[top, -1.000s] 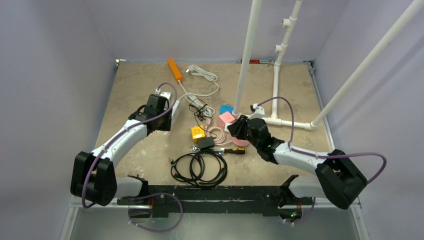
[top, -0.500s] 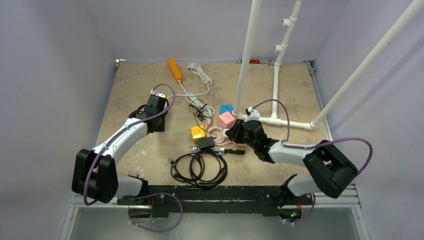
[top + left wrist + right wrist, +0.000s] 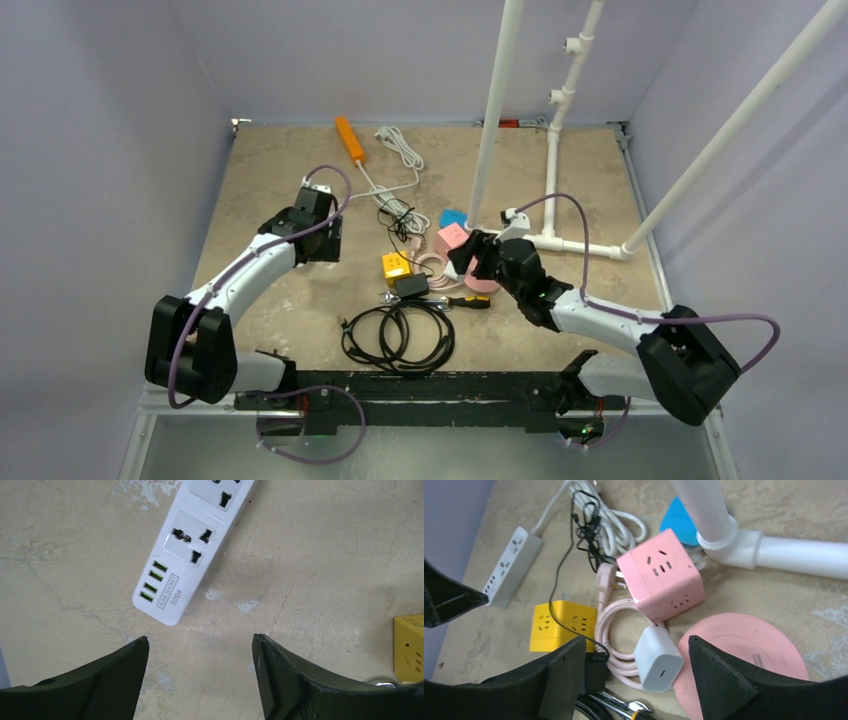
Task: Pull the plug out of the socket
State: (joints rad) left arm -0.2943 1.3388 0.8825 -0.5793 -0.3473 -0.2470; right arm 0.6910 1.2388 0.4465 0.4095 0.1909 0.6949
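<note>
Left claw [image 3: 322,240] is seen in the top external view well left of the pink cube socket [image 3: 452,238], pointed down at the tabletop [image 3: 270,160]; how far it is open cannot be told from here. The right claw [image 3: 466,262] is held just right of and nearer than the pink cube socket, partly over a pink disc [image 3: 484,284]. A yellow cube socket [image 3: 396,266] is placed near-left of the pink cube socket and a black cable coil [image 3: 398,335] nearer again. An orange strip [image 3: 349,139] lies far behind-left, and white pipes [image 3: 495,110] rise just behind-right.

In the left wrist view the left claw [image 3: 200,642] is shown wide open with nothing held. A white power strip [image 3: 186,555] is laid flat beyond the fingertips [image 3: 137,650], untouched. An edge of the yellow cube socket [image 3: 410,647] is caught at the right.

In the right wrist view the right claw [image 3: 638,640] is shown wide open and empty, above the things. A white adapter plug [image 3: 658,661] is seen right at the near corner of the pink cube socket [image 3: 661,577]. Whether it is seated in the socket cannot be told. A pink cable [image 3: 616,630] is looped against the near-left of the pink cube socket. The pink disc [image 3: 744,655] lies near-right of it, and the white power strip [image 3: 511,565] far left.
</note>
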